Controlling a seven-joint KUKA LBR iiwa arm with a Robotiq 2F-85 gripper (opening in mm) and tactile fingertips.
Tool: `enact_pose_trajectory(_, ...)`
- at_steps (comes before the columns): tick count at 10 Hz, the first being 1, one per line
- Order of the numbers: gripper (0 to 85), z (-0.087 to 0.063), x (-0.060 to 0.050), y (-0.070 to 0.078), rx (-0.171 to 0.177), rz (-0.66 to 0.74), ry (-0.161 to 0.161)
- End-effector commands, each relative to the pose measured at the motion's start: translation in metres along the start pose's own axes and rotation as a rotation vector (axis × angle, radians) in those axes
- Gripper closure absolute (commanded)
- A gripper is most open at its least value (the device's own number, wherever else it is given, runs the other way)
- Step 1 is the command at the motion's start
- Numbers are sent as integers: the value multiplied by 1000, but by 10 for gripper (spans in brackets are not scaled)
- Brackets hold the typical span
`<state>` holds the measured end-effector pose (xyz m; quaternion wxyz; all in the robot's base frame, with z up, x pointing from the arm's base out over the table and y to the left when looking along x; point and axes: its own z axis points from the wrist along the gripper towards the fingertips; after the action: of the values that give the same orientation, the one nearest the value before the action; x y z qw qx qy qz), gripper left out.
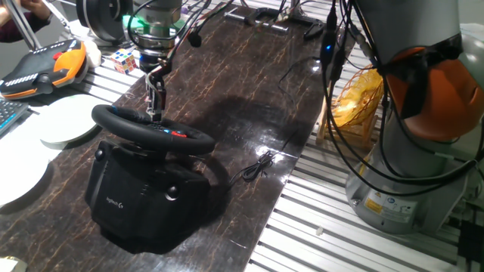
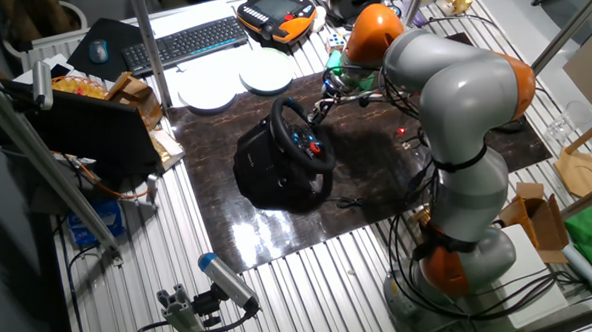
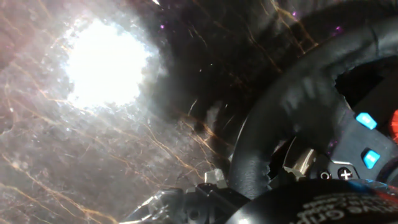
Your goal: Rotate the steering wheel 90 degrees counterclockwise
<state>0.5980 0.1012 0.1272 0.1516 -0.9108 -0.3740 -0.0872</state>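
The steering wheel (image 1: 121, 124) is a black thick-rimmed wheel with red and blue hub buttons (image 1: 176, 134), mounted on a bulky black base (image 1: 140, 198) on the dark marbled mat. It also shows in the other fixed view (image 2: 300, 136). My gripper (image 1: 156, 108) comes down from above onto the far part of the rim. In the hand view the rim (image 3: 292, 106) passes between the two fingertips (image 3: 298, 163), and the gripper (image 3: 256, 171) is part open around it. Blue buttons (image 3: 367, 121) show at the right.
Two white plates (image 1: 68, 121) lie left of the wheel. An orange-and-black gadget (image 1: 45, 64), a puzzle cube (image 1: 125, 60) and a black spool (image 1: 102, 15) sit behind. A black cable (image 1: 257, 166) lies on the mat to the right. The arm's base (image 1: 412, 151) stands at the right.
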Motion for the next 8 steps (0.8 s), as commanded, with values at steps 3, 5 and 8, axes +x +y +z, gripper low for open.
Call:
enact_pose_trajectory(3,353,6,1,1,13,15,6)
enact_pose_trajectory(5,357,8,2,2,20,20,11)
enact_pose_trajectory(8,360,13,2,2,27,24,16)
